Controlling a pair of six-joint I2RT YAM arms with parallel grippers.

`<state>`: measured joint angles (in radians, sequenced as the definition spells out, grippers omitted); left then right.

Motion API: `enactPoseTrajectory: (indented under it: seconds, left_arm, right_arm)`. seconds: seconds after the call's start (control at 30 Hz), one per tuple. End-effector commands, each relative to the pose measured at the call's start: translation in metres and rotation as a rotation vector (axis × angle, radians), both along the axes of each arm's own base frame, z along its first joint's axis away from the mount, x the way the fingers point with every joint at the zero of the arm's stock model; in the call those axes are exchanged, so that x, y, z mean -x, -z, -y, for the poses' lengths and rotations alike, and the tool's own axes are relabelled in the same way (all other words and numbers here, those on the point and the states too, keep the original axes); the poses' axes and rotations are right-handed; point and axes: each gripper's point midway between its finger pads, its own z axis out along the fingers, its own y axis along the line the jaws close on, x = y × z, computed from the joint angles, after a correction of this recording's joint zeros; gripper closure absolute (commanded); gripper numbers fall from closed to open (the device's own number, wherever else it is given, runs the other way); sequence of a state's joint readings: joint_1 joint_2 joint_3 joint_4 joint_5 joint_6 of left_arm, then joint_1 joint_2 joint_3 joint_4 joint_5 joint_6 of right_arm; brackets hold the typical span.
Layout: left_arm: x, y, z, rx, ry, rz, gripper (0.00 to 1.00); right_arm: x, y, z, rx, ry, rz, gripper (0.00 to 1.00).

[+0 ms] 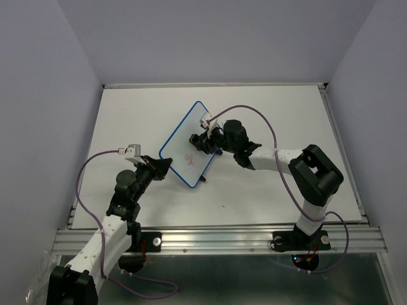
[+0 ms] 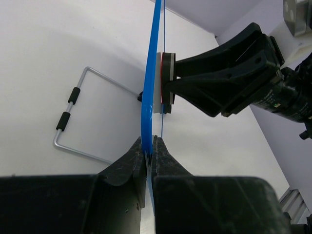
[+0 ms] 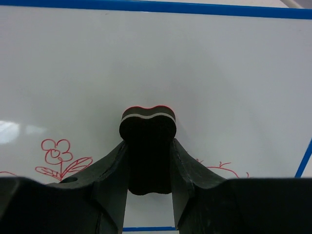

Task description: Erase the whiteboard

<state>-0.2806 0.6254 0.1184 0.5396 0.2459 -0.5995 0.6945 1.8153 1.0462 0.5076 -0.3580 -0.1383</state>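
The whiteboard (image 1: 183,141), blue-framed, stands tilted up off the table near its middle. My left gripper (image 1: 162,167) is shut on its near-left edge; the left wrist view shows the blue frame (image 2: 148,87) edge-on, pinched between the fingers of that gripper (image 2: 150,142). My right gripper (image 3: 148,143) is shut on a black eraser (image 3: 147,122) with a red and white layer, pressed flat on the board's face (image 3: 204,73). A red flower (image 3: 56,153) is drawn lower left of the eraser, and a red scribble (image 3: 222,169) lies to its lower right. The eraser (image 2: 167,78) meets the board from the right.
The board's wire stand (image 2: 73,122) with black sleeves sticks out behind it over the white table (image 1: 280,114). An aluminium rail (image 1: 222,238) runs along the near edge. Purple cables loop from both wrists. Walls close in the table on three sides.
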Motion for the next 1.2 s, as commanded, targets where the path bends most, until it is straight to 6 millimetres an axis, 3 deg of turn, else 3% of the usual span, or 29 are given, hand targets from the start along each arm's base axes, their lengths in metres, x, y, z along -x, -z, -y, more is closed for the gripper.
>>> enactPoseTrajectory:
  seconds: [0.0,0.13,0.33,0.5,0.57,0.67,0.7,0.8,1.0,1.17]
  left_arm:
    - [0.005,0.01,0.006,-0.059,0.05,-0.03,1.0]
    - [0.006,0.01,0.006,-0.056,0.052,-0.026,1.0]
    - [0.007,0.007,0.006,-0.046,0.046,-0.015,1.0]
    - [0.007,0.008,0.005,-0.047,0.04,-0.02,1.0]
    - [0.007,0.009,0.004,-0.048,0.038,-0.023,1.0]
    - [0.006,0.009,0.004,-0.049,0.037,-0.026,1.0]
    - [0.006,0.009,0.004,-0.049,0.037,-0.026,1.0]
    - [0.007,0.009,0.004,-0.05,0.037,-0.022,1.0]
    - [0.007,0.009,0.003,-0.051,0.032,-0.027,1.0]
    - [0.007,0.009,0.004,-0.053,0.036,-0.024,1.0]
  right_arm:
    - [0.102,0.053,-0.037,0.115,-0.277,-0.115,0.99]
    - [0.133,0.072,-0.044,0.198,-0.332,-0.103,0.99]
    - [0.173,0.09,-0.036,0.24,-0.442,-0.132,0.99]
    - [0.213,0.091,-0.041,0.223,-0.571,-0.169,0.99]
    - [0.219,0.094,-0.042,0.225,-0.582,-0.184,0.99]
    - [0.206,0.099,-0.044,0.219,-0.501,-0.171,0.99]
    - [0.194,0.098,-0.044,0.219,-0.437,-0.137,0.99]
    - [0.172,0.087,-0.046,0.18,-0.314,-0.094,0.99]
    - [0.136,0.044,-0.03,0.024,-0.21,-0.069,0.99]
    - [0.111,0.042,-0.014,0.01,-0.127,-0.083,0.99]
